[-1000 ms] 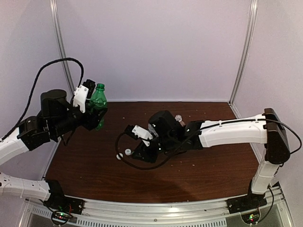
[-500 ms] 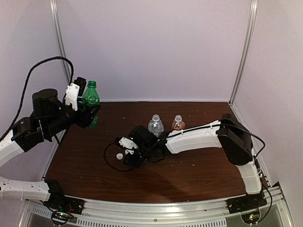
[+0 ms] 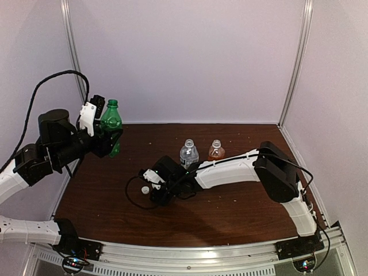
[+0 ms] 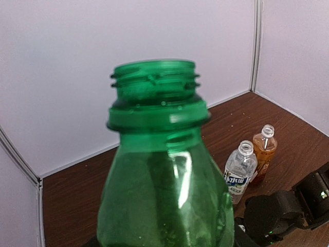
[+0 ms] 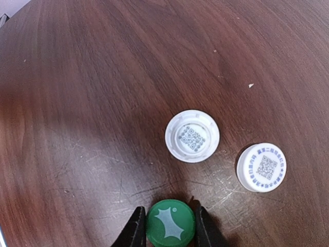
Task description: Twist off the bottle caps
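My left gripper is shut on the green bottle and holds it upright in the air at the far left. Its neck is open, with no cap, in the left wrist view. My right gripper is low over the table, its fingers closed on either side of the green cap. Two white caps lie just beyond it, one open side up and one top up. The clear bottle and the amber bottle stand uncapped mid-table.
The right arm stretches across the table in front of the two standing bottles. The enclosure's back wall and side posts bound the brown table. A black cable loops by the right gripper.
My right gripper moved left and down to the white caps, uncovering the two standing bottles. My left gripper carried the green bottle a little left and up.
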